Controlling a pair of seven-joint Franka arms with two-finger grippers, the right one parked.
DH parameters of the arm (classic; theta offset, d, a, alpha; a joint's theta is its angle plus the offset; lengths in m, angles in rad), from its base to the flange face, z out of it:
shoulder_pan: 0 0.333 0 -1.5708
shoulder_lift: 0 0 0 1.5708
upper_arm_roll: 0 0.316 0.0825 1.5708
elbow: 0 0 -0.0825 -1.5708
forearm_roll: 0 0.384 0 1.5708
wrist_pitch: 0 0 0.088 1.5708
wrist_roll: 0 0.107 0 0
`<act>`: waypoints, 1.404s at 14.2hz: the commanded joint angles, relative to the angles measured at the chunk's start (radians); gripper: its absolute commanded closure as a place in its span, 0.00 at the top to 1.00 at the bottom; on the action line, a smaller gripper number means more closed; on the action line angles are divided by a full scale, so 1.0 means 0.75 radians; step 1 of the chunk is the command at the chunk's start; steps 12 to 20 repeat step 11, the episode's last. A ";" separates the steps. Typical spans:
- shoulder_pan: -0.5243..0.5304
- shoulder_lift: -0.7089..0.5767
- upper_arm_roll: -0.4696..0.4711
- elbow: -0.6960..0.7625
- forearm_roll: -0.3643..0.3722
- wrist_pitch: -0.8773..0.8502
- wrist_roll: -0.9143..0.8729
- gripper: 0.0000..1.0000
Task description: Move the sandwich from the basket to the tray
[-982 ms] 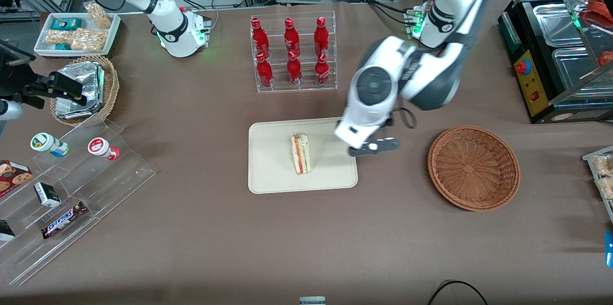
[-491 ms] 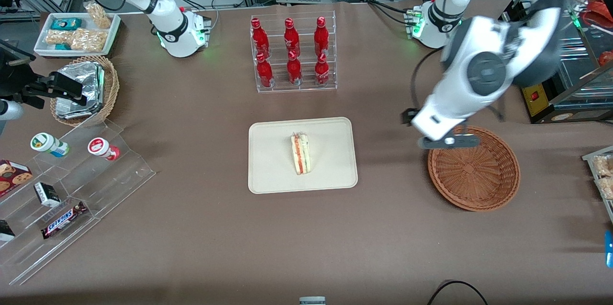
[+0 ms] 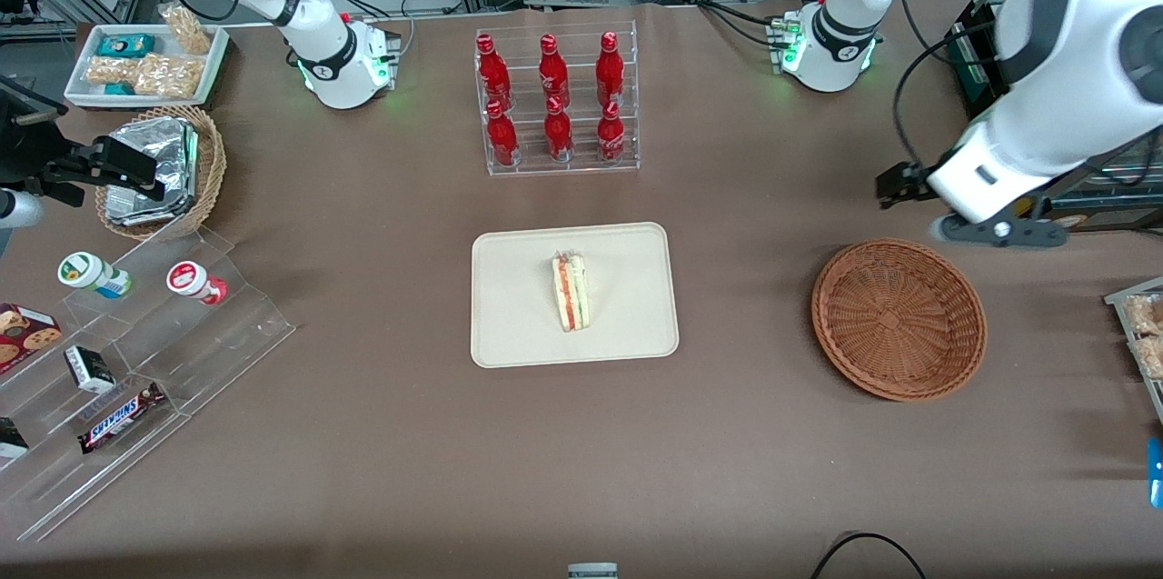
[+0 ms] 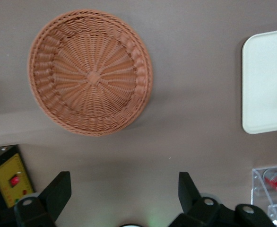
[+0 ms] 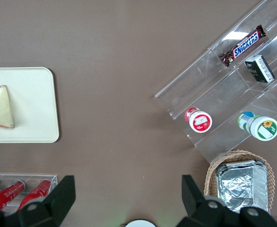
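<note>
Looking done: sandwich [image 3: 571, 292] lies on the tray [image 3: 509, 343], apart from everything else; basket [image 3: 899, 318] holds nothing. Gripper [image 4: 122, 189] hangs high, farther from the front camera than the basket, fingers spread, carrying nothing. No steps left, I'd say.

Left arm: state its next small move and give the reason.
Probably none beyond parking. The sandwich lies on the tray, the basket holds nothing, and the gripper hangs open and empty above the table, farther from the front camera than the basket.
</note>
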State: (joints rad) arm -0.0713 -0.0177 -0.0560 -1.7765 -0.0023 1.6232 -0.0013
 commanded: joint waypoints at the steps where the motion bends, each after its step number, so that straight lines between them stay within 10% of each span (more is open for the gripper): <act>1: 0.068 -0.007 -0.040 0.088 -0.003 -0.054 0.057 1.00; 20: 0.116 -0.015 -0.003 0.211 -0.003 -0.056 0.038 1.00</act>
